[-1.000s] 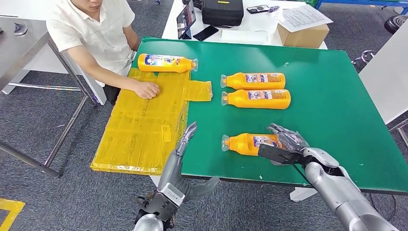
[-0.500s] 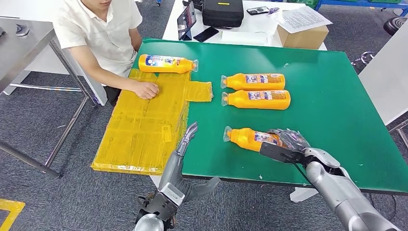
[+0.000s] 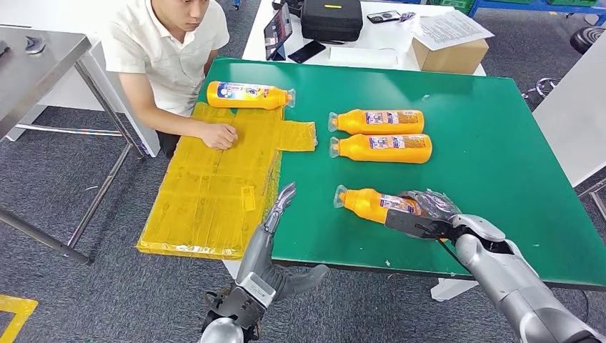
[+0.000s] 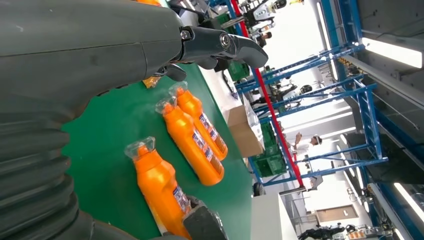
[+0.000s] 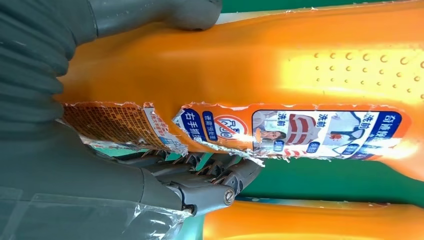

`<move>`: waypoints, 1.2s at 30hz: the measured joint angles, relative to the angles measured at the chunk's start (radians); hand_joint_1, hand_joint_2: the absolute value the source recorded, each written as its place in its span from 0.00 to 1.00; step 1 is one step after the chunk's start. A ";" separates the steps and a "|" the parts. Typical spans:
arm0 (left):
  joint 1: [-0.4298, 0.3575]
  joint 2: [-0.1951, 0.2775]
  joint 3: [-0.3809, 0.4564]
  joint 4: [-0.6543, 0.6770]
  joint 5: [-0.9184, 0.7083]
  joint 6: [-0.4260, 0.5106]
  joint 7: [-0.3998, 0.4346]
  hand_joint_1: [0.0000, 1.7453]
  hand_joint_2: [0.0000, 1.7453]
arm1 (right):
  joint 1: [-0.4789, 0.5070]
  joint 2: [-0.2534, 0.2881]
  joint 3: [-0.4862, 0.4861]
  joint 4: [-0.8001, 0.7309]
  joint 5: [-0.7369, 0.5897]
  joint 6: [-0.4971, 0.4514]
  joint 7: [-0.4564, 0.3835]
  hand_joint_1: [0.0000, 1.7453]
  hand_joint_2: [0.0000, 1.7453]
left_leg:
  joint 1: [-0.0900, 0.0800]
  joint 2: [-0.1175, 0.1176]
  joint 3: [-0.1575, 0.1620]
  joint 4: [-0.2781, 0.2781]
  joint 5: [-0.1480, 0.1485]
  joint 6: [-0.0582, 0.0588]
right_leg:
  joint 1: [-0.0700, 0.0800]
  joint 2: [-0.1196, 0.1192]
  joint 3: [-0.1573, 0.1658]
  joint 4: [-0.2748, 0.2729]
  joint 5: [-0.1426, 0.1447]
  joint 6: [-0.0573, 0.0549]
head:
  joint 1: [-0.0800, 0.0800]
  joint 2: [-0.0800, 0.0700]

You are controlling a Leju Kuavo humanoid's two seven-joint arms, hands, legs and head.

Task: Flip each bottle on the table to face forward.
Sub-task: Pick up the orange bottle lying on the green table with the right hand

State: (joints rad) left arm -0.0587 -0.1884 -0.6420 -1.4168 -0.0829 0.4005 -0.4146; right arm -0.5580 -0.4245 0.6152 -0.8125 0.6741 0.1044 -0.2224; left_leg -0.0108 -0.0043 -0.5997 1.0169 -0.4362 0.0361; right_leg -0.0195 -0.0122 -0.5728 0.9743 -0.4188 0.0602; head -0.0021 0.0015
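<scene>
nearest the camera, below the front edge of the green table (image 3: 500, 143), we see the left hand (image 3: 275, 214) raised off the table with its fingers stretched straight and apart, holding nothing; its fingertips reach up over the seam between the green surface and the yellow taped board (image 3: 207, 193). in the left wrist view the same hand (image 4: 220, 45) shows dark fingers spread above the green top.

just right of that, at the front of the table, the right hand (image 3: 429, 214) grips the base end of the nearest bottle (image 3: 368, 203). the bottle lies on its side, slightly tilted, clear cap pointing toward the robot's left. in the right wrist view the bottle (image 5: 280, 75) is close against the palm, thumb over one side and fingers (image 5: 220, 175) curled under the other, with a torn printed label between them.

farther back, near the table's middle, we note two more orange bottles lying on their sides, parallel and just beside each other, caps to the left: the nearer one (image 3: 382, 148) and the farther one (image 3: 377, 121), both with labels showing up.

further left and back, a fourth bottle (image 3: 249, 94) lies on its side at the far end of the yellow board, cap to the right, blue-and-white label up.

beside the board a person (image 3: 171, 50) in a white shirt sits with a fist (image 3: 220, 135) resting on the yellow surface.

beyond the green table, a white table (image 3: 371, 50) carries a black case (image 3: 330, 18), a cardboard box (image 3: 450, 50) and papers (image 3: 446, 25).
</scene>
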 joint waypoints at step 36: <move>0.044 0.008 0.050 0.030 0.650 -0.142 0.046 0.00 1.00 | 0.226 0.173 -0.190 -0.510 -0.419 -0.001 -0.175 1.00 1.00 | 0.003 0.000 -0.007 0.000 0.000 -0.001 | 0.003 -0.001 -0.005 0.001 0.000 0.000 | 0.000 0.000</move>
State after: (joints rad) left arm -0.0147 -0.1803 -0.5916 -1.3867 0.5669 0.2587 -0.3687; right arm -0.3316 -0.2519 0.4248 -1.3228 0.2550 0.1037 -0.3970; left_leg -0.0081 -0.0044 -0.6066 1.0167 -0.4361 0.0354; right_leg -0.0169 -0.0137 -0.5783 0.9754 -0.4192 0.0598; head -0.0021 0.0015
